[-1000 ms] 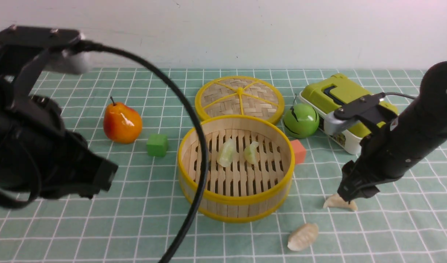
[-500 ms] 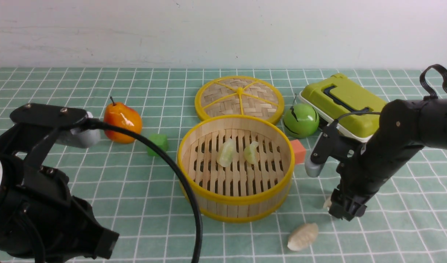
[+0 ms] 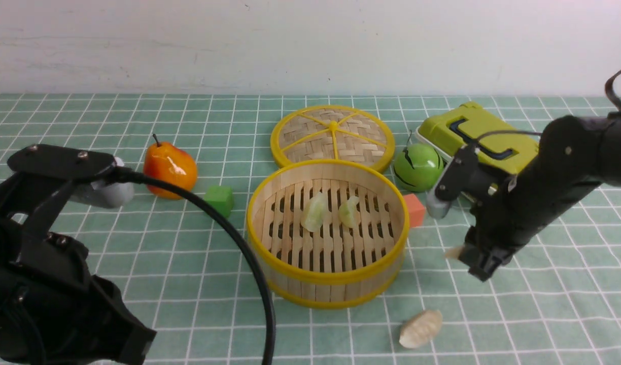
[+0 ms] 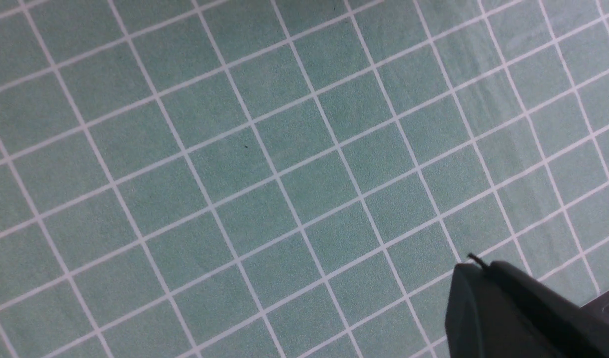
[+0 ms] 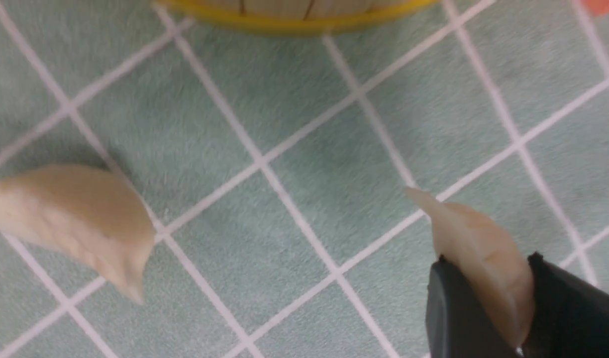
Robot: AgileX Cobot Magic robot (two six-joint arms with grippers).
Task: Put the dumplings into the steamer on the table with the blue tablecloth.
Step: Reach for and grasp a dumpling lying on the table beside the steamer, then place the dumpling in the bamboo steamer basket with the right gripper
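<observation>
A: Right gripper [image 5: 488,283]. What do we put down for the jaws?
B: We see them pinching the pinched dumpling [image 5: 466,238], an off-white one. There is a dark finger on each flank, and the pointed end pokes out past the tips. From the front that end shows pale beside the gripper, right of the steamer [image 3: 331,284] and apart from its wall.
A: Does it touch the tablecloth [image 3: 163,253]?
B: We cannot tell.
A: The other off-white one?
B: The loose dumpling [image 3: 421,328] lies flat on the cloth, nearer us than the steamer and to its right. It is near the steamer but not touching. In the wrist view it sits well apart from the pinched one.
A: Inside the steamer?
B: We count a green dumpling [image 3: 314,211] and a second green dumpling [image 3: 348,211], side by side on the slatted floor, about mid-basket.
A: Left gripper [image 4: 483,303]?
B: Raised at the near left, over bare checked cloth. Two dark tips show in its wrist view. We note the jaws pressed together, with nothing between them.
A: Surroundings?
B: A woven lid [image 3: 333,137] lies flat behind the steamer. A pear [image 3: 169,170] and a green cube [image 3: 219,200] are to the left. An orange block [image 3: 415,210] sits just beside the right wall, with a green ball [image 3: 418,167] and a lime box [image 3: 480,133] beyond it.
</observation>
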